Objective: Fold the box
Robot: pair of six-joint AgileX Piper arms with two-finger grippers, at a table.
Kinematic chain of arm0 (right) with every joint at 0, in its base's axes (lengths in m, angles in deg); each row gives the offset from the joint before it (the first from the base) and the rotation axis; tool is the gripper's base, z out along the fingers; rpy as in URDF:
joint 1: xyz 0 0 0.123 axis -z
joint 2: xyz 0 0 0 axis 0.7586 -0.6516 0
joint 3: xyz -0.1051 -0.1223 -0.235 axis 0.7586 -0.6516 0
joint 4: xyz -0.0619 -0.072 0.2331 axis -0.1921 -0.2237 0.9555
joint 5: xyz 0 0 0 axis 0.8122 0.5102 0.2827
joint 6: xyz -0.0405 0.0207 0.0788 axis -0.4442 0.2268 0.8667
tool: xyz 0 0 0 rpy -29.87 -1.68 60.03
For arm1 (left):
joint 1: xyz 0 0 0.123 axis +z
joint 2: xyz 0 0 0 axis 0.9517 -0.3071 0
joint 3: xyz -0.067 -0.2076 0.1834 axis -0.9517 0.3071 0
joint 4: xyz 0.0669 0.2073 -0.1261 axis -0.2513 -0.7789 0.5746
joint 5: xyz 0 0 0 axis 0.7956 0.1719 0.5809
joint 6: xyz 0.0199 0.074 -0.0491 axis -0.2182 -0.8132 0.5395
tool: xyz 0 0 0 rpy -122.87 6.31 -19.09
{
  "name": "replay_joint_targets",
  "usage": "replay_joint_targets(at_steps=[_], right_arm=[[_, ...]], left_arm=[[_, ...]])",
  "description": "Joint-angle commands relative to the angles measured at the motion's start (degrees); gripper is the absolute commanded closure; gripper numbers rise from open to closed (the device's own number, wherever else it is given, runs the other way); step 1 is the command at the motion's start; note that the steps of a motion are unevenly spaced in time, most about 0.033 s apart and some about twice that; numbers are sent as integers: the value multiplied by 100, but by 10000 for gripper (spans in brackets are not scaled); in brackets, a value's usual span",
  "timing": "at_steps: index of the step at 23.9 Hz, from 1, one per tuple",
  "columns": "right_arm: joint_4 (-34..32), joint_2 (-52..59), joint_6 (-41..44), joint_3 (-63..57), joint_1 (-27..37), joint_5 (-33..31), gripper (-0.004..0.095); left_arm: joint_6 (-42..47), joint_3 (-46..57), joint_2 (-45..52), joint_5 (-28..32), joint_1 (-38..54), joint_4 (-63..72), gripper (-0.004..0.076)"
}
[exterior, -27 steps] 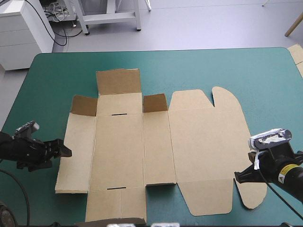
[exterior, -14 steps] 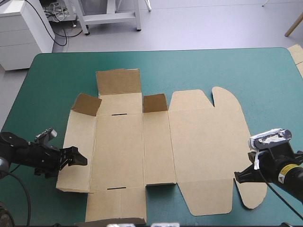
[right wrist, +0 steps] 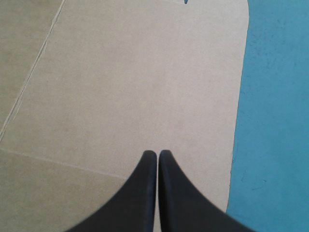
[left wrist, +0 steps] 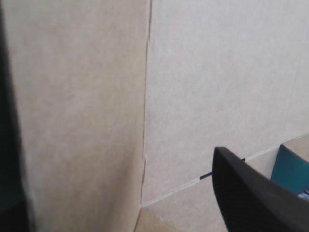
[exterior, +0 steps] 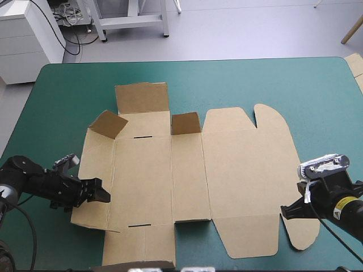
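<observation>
The brown box (exterior: 238,164) lies as a cut sheet on the teal-green cover, mostly flat, with small far flaps (exterior: 185,122) standing up. My left gripper (exterior: 101,192) is open over the sheet's left wall panel (exterior: 93,170), which is slightly raised along its crease. In the left wrist view that panel (left wrist: 77,106) fills the space between the spread black fingers (left wrist: 251,193). My right gripper (exterior: 286,211) is shut, its tip hovering over the lid part near the sheet's front right corner. The right wrist view has the joined fingers (right wrist: 158,152) above flat brown board (right wrist: 135,72).
More brown board (exterior: 356,67) shows at the table's far right edge. Bare teal-green cover (exterior: 238,79) runs along the far side, and a strip of it (right wrist: 275,121) lies right of the lid.
My left gripper has moved right, from beside the sheet onto its left wall panel. That panel and its far corner flap have tilted up. The right gripper has stayed put.
</observation>
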Motion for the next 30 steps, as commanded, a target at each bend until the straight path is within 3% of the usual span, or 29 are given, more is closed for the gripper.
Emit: replay_joint_targets(at_steps=[1,3,10,17,21,30], right_arm=[[-85,0,-32,126,24,317,910],[-85,0,-32,126,24,317,910],[-64,0,-32,126,24,291,910],[-64,0,-32,126,24,251,910],[-64,0,-32,126,24,217,911],[-64,0,-32,126,24,230,910]], left_arm=[[-6,-194,-24,-174,-186,260,273],[-6,-375,-147,-187,-186,277,311],[40,-581,-531,-426,-186,268,729],[38,-651,-557,-476,-186,203,731],[295,-1294,-557,-466,-369,-211,731],[339,-3660,-944,-431,-2380,-2563,731]])
